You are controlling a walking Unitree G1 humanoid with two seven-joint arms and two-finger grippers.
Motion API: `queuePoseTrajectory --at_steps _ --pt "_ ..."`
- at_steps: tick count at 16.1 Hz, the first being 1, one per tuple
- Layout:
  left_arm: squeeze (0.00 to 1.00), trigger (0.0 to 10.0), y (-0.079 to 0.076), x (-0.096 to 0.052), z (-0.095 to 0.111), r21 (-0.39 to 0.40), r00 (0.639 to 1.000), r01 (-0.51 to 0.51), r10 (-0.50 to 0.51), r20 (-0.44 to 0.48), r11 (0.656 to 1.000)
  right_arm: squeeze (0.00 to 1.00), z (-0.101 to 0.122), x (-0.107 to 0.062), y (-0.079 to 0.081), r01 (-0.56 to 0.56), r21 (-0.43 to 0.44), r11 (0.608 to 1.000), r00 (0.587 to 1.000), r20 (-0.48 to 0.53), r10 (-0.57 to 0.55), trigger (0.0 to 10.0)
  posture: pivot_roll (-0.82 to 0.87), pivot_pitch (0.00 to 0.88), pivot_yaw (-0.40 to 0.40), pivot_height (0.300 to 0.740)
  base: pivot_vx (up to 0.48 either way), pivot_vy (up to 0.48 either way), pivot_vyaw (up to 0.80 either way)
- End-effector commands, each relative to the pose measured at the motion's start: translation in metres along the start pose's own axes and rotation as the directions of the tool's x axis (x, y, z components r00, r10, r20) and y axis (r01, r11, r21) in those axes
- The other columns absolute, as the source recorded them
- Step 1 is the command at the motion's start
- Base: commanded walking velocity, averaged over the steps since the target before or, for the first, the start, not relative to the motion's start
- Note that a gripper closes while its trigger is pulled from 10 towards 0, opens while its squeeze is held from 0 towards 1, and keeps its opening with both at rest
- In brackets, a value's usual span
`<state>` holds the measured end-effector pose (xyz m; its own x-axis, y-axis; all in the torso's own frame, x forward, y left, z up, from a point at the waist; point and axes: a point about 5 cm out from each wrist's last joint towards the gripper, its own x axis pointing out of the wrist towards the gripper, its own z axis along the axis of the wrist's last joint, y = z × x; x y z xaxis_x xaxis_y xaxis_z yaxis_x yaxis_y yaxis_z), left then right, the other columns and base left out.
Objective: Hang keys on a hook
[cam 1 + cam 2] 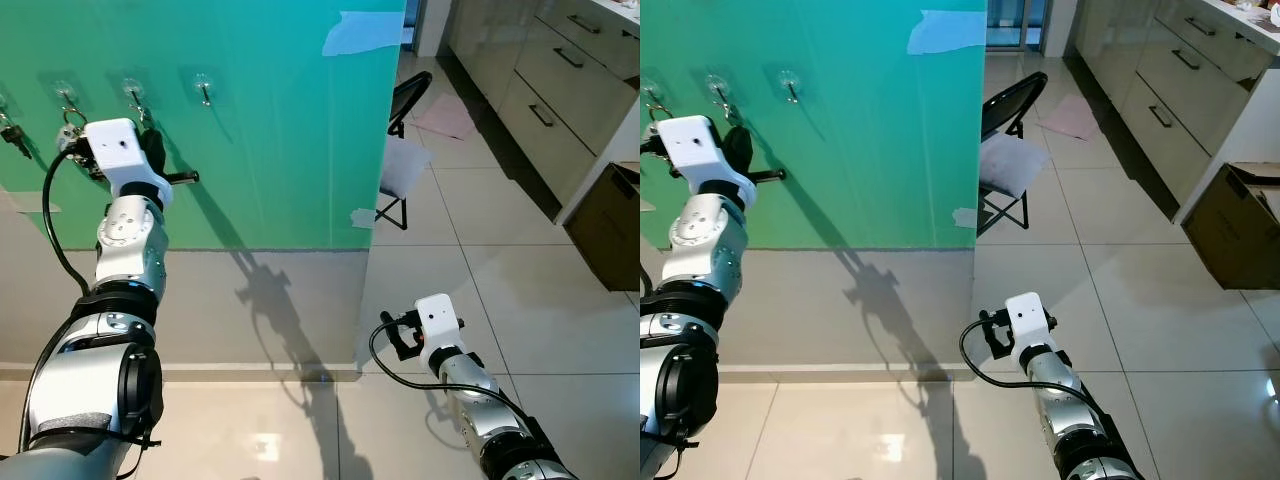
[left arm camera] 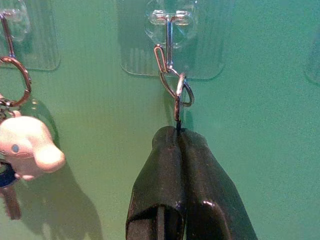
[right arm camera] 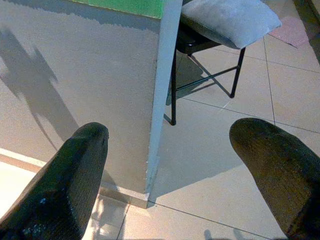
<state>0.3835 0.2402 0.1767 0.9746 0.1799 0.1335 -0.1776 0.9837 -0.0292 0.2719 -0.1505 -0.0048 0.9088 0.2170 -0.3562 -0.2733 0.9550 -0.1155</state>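
Note:
My left gripper [image 2: 179, 137] is raised against the green panel [image 1: 270, 130] and is shut on a silver key ring [image 2: 182, 95]. The ring is looped over a clear stick-on hook [image 2: 170, 30], the third from the left of four in the left eye view [image 1: 133, 93]. On the neighbouring hook [image 1: 66, 97] hangs another key set with a pale charm [image 2: 27, 147]. My right gripper [image 1: 395, 335] hangs low over the tiled floor, its fingers [image 3: 75, 170] wide open and empty.
A black folding chair with a grey cushion [image 1: 405, 150] stands just past the panel's right edge. Grey cabinets [image 1: 560, 90] and a brown box [image 1: 610, 225] line the right side. More keys [image 1: 12, 135] hang at the far left.

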Motion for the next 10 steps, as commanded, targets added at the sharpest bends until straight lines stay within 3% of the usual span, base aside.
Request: queuePoseTrajectory --at_steps 1,2,3,10 --pt "0.00 10.0 -0.0058 -0.0196 -0.0498 0.061 0.976 0.026 -0.012 -0.216 0.998 0.00 0.0023 0.0014 0.0013 -0.007 -0.004 1.000 1.000 0.002 0.007 10.0 -0.09 0.000 0.049 0.740 0.000 0.000 0.00" --pt "0.00 10.0 -0.0064 -0.0209 -0.0517 0.063 0.976 0.029 -0.014 -0.217 0.998 0.00 0.0028 0.0017 0.0012 -0.006 -0.003 1.000 1.000 0.002 0.006 10.0 -0.09 0.000 0.049 0.740 0.000 0.000 0.00" --pt "1.00 10.0 -0.0055 -0.0219 -0.0517 0.052 0.979 0.027 -0.016 -0.203 0.998 0.00 0.0027 0.0015 0.0009 -0.004 -0.002 1.000 1.000 0.001 0.004 10.0 -0.09 0.000 0.050 0.740 0.000 0.000 0.00" --pt "1.00 10.0 -0.0069 -0.0239 -0.0558 0.051 0.975 0.046 -0.034 -0.220 0.998 0.00 0.0014 0.0016 0.0004 0.001 -0.002 1.000 1.000 -0.009 -0.001 10.0 -0.09 0.000 0.044 0.740 0.000 0.000 0.00"
